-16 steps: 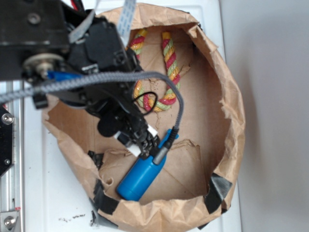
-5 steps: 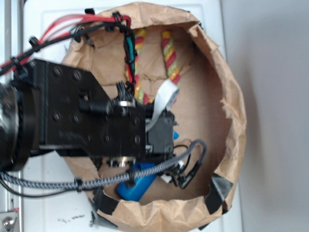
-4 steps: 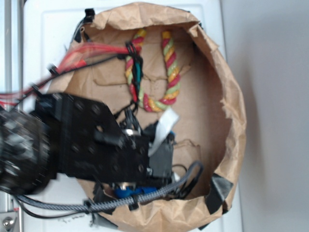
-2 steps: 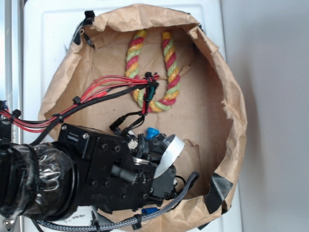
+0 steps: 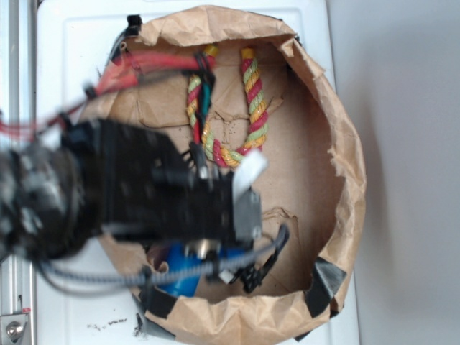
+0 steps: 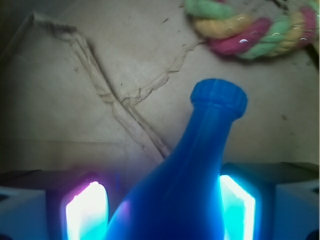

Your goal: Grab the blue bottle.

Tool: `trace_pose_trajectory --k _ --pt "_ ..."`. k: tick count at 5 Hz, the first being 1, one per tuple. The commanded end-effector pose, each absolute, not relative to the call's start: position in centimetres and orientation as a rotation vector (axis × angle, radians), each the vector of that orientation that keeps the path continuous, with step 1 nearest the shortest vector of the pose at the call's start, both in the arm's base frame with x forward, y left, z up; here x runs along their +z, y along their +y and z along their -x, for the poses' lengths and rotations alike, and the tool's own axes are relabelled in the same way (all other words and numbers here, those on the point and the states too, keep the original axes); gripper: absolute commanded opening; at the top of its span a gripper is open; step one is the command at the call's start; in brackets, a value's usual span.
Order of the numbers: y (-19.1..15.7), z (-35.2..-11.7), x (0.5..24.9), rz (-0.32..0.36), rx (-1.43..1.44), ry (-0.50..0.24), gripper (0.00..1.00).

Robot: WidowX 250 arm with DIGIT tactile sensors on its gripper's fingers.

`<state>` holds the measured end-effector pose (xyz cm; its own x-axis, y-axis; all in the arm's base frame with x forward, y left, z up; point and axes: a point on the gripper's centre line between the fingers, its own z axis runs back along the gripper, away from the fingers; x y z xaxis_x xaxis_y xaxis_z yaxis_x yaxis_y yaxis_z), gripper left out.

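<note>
Wrist view: the gripper (image 6: 161,200) shows as two glowing pads along the bottom edge, the left pad (image 6: 86,210) lit white-violet, the right pad (image 6: 238,206) cyan. The bottle (image 6: 187,175) stands between them, its body filling the gap and rising toward its cap, which leans to the upper right. The right pad sits against the bottle's side; on the left, glare hides whether pad and plastic touch, so I cannot tell whether the jaws are clamped on it or only set about it. The bottle is smooth, opaque blue plastic, a round body narrowing to a slim neck with a ridged cap. Behind it lies creased brown paper (image 6: 100,75) with a raised fold running diagonally. At the upper right, a twisted rope (image 6: 250,30) of red, yellow and green strands lies beyond the cap, apart from it.

In the exterior view, the blurred black arm (image 5: 144,194) reaches in from the left over a crumpled bag (image 5: 345,172) rolled down into a round tub. Only a patch of the bottle (image 5: 180,269) shows under the arm, near the bag's lower wall, with black tape (image 5: 323,284) at the rim. The rope (image 5: 251,108) curves in a U toward the far wall. The far right strip of the bag floor is bare paper.
</note>
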<state>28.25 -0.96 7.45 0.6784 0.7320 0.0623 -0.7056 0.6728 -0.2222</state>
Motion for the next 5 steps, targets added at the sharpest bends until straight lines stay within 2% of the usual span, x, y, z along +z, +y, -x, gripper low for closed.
trace_pose_trajectory --k 1,2,3,4,5 --pt "5.7 -27.9 14.8 0.266 0.850 -0.277 0.00" --pt "5.5 -27.5 16.6 0.050 0.736 -0.385 0.00" --pt "4.4 -27.1 17.3 -0.140 0.647 -0.371 0.00" --pt "3.4 -26.8 17.4 -0.143 0.621 -0.344 0.00" --pt "2.8 -26.9 17.1 -0.136 0.652 -0.358 0.00"
